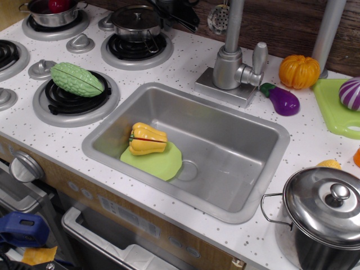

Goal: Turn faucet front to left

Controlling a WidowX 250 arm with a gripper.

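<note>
Open room above the sink [264, 169]. Left of the faucet [232, 62], bare counter up to the pot [134, 21]. Right side crowded by eggplant [281, 99] and pumpkin [299, 71].

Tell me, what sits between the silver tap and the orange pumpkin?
Nothing stands directly between the faucet and the pumpkin; only bare speckled counter. A purple eggplant lies just in front of that gap, in the only view.

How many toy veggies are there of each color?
Green: 1, bumpy gourd
Yellow: 1, squash in the sink
Orange: 1, pumpkin
Purple: 2, eggplant and striped onion
Total: 5, not counting bits cut off at the edges.
</note>
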